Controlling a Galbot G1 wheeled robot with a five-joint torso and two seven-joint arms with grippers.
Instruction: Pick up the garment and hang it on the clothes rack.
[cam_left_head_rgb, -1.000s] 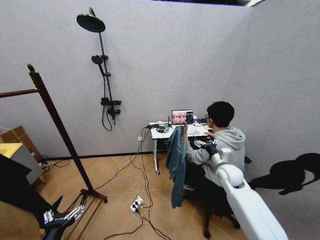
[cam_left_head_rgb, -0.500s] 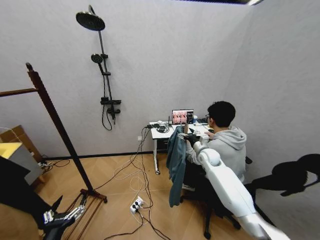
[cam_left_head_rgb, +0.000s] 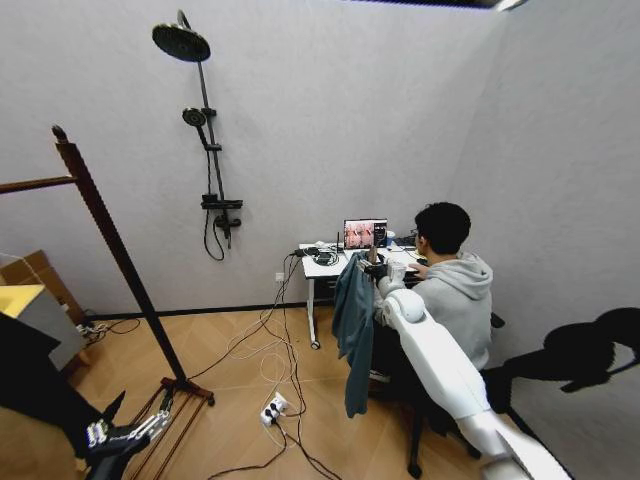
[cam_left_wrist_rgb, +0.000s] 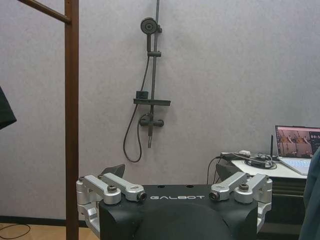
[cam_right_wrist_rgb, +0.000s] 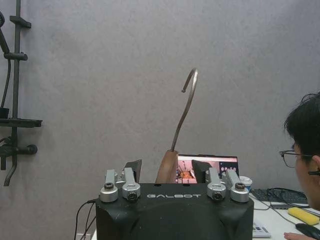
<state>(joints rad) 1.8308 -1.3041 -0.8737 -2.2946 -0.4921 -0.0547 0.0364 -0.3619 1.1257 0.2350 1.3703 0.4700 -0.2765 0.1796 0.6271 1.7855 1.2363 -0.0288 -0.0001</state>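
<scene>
Right end effector (cam_left_head_rgb: 374, 264): closing on hanger (cam_right_wrist_rgb: 176, 145), garment (cam_left_head_rgb: 352, 330) dangling. Left end effector (cam_left_head_rgb: 125, 432): released, low beside clothes rack (cam_left_head_rgb: 110, 245). Risk: swinging garment may slip off.

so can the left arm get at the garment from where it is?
Probably not. The left gripper sits low by the clothes rack base, open; the garment hangs well across the room on the hanger at the right gripper.
</scene>
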